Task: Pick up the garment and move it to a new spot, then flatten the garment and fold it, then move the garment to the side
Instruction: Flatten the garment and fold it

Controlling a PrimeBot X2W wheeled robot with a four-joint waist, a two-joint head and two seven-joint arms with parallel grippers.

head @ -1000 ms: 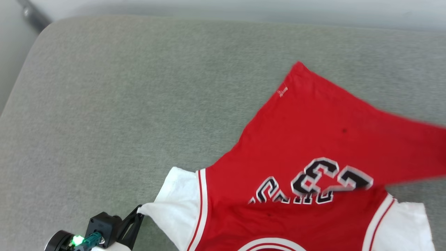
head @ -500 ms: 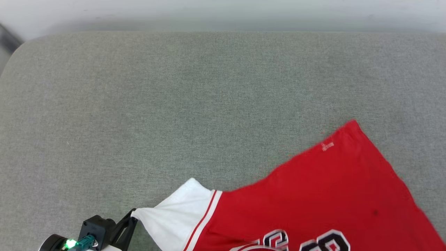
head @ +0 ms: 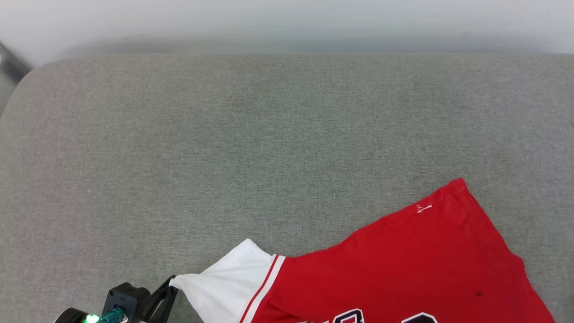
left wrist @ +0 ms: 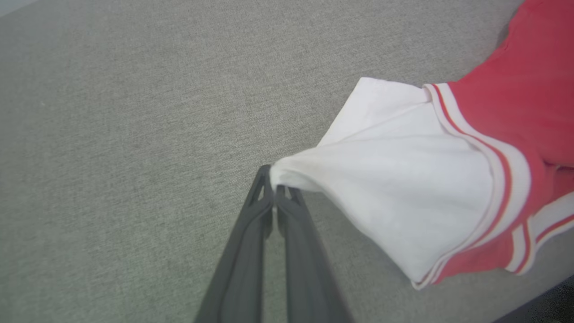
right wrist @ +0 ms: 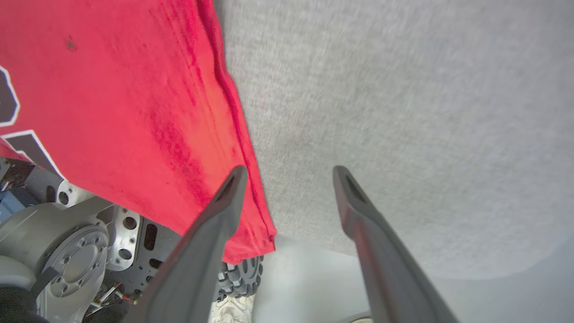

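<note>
While the garment [head: 403, 269] spreads over the lower right of the head view, the bottom edge slices off its dark lettering and everything below it. At lower left, the left gripper [head: 171, 282] is clamped tight on the tip of the white sleeve [left wrist: 403, 179], and the wrist view shows the fabric pinched between closed fingers. Only the right wrist view gives us the right gripper [right wrist: 287, 172]: spread wide and holding nothing, one finger at the red side edge, contact unclear. A wheel [right wrist: 242, 273] peeks out below the cloth. Against half a second ago, the grey surface [head: 224, 157] and the shirt both sit lower in frame, so the camera has moved.
</note>
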